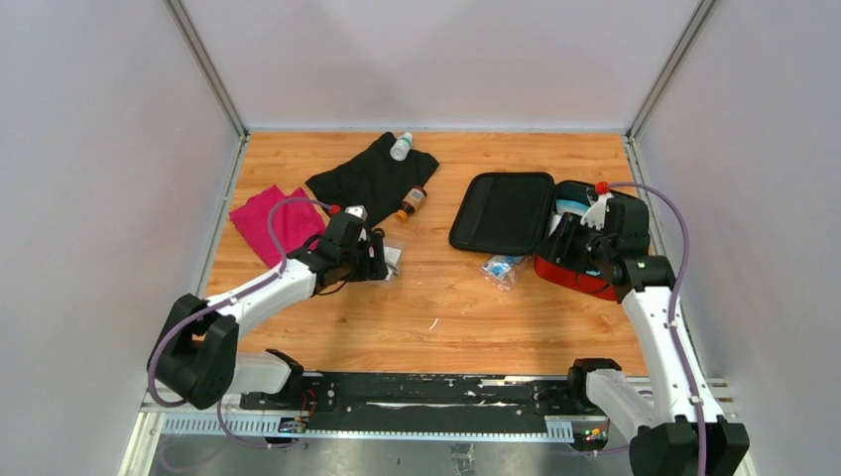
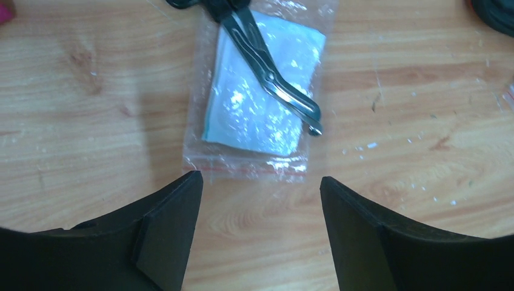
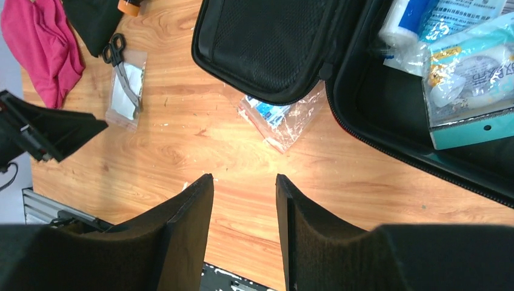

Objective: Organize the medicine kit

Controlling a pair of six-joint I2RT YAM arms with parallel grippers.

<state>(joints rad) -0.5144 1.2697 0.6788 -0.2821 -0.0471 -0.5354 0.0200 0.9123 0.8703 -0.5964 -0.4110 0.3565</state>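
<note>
The medicine kit lies open at the right, black-lined lid flat and the red base beside it. Its base holds several packets. My right gripper hovers over the base, partly shut and empty. A clear bag with a blue packet lies by the kit's front edge. My left gripper is open and empty, just short of a clear zip bag of white gauze with black-handled scissors lying on it.
A black cloth lies at the back with a white bottle on it and a small brown bottle at its edge. A magenta cloth lies at the left. Grey walls enclose the table on three sides.
</note>
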